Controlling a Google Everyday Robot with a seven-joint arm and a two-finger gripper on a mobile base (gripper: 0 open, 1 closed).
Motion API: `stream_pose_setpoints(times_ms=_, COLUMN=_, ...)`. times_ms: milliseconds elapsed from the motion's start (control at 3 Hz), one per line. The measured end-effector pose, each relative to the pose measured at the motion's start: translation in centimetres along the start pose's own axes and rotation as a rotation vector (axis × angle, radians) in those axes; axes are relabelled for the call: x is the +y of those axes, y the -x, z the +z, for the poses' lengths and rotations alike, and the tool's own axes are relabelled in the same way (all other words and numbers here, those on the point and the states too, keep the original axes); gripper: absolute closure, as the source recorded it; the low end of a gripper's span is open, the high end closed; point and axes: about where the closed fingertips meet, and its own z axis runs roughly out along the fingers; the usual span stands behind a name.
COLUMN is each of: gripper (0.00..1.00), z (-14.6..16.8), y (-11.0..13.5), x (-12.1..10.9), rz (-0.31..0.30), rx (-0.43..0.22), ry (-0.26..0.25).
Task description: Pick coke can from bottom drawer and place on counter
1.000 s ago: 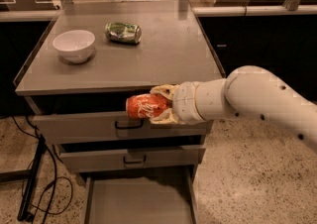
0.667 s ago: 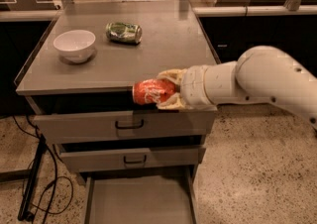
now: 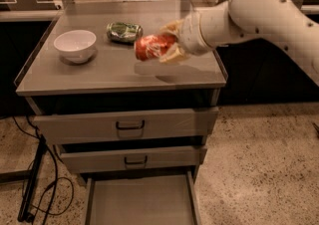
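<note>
The white arm's gripper (image 3: 160, 46) hovers above the broad grey metal surface (image 3: 114, 72), toward its right edge. Its tan fingers (image 3: 170, 57) are clamped on a small red soda can (image 3: 149, 48), held sideways.

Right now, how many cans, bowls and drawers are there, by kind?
Cans: 2, the coke can held in the gripper over the counter, the green can on it.
Bowls: 1, the white bowl.
Drawers: 3, the bottom drawer open.
Total: 6.

white bowl (image 3: 75, 45) and green can (image 3: 123, 31) sit apart, the can near the jaws.
</note>
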Motion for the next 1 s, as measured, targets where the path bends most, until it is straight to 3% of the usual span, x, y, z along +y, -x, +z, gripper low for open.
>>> stream_pose_setpoints(times_ms=333, gripper=1.00, z=-0.7, y=1.9, x=-2.3, rz=-0.019, rx=-0.026, ry=-0.044)
stream_pose_setpoints(times_ms=1000, gripper=1.00, z=1.0, y=1.4, x=-3.2, rz=-0.029, rx=-0.015, ry=-0.036)
